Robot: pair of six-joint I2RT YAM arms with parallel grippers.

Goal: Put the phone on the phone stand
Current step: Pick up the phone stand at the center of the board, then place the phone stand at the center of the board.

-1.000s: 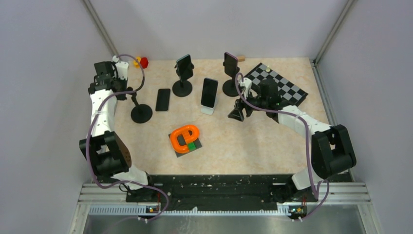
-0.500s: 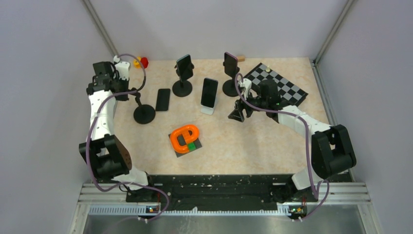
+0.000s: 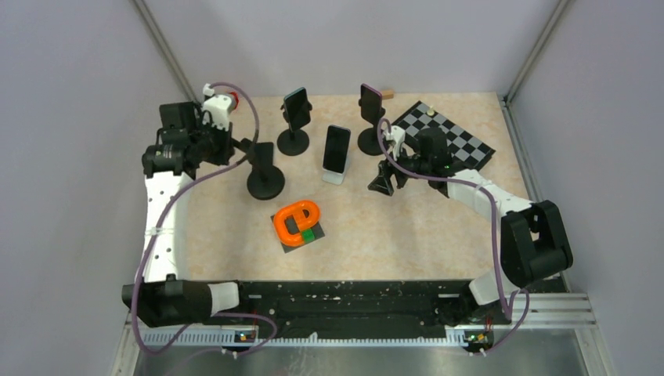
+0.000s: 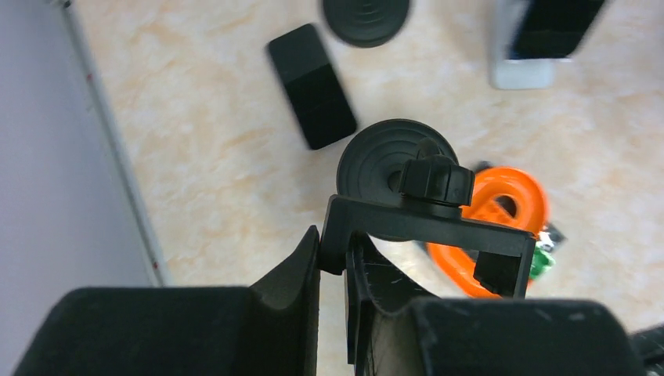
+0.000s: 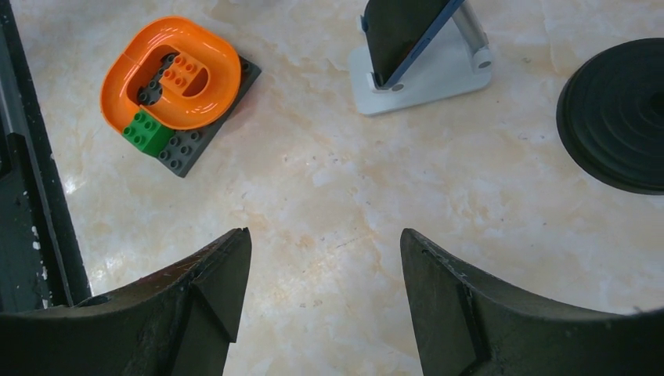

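Marbled surface (image 4: 219,180) below, right pincer (image 5: 321,251) low over it, spread, pinching nothing. Upright stand (image 4: 427,180) pinched at one end of its cradle (image 4: 438,231) by the left pincer (image 4: 333,243), round base (image 4: 368,157) just beyond the fingertips. Flat on the surface ahead of the left pincer, past that base and close beside it, the phone (image 4: 312,84); touching or not, unclear. Probably stiff, thin, fairly light, slick on the glass, awkward to lift from flat. Best taken across the long edges near mid-length, firmly, without pressing the screen.
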